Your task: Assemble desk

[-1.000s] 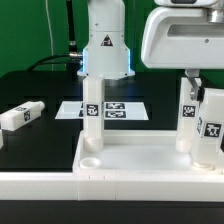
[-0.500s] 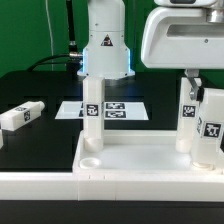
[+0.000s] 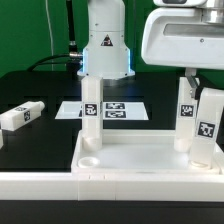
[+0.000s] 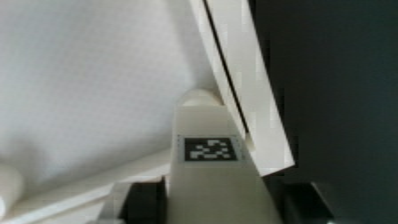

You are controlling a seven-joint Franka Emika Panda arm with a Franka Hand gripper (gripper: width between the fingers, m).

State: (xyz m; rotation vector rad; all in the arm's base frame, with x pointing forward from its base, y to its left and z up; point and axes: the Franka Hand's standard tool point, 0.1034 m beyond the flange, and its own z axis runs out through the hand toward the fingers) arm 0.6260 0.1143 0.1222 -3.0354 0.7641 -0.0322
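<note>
The white desk top [image 3: 140,160] lies in front, its raised rim toward the camera. Two white legs stand upright in its far corners, one [image 3: 92,112] at the exterior view's left and one [image 3: 187,115] at the right. My gripper [image 3: 205,88] is shut on a third tagged leg [image 3: 207,128], held upright at the tray's near right corner next to the right standing leg. In the wrist view the held leg [image 4: 217,165] sits between my dark fingers [image 4: 146,200], above the tray's corner [image 4: 210,100]. A fourth leg [image 3: 20,116] lies loose on the black table at the left.
The marker board [image 3: 118,110] lies flat behind the tray. The arm's white base [image 3: 105,45] stands behind it. A low white border wall [image 3: 40,183] runs along the front edge.
The held leg has turned slightly in place. The tray and its two standing legs have shifted slightly toward the exterior view's left.
</note>
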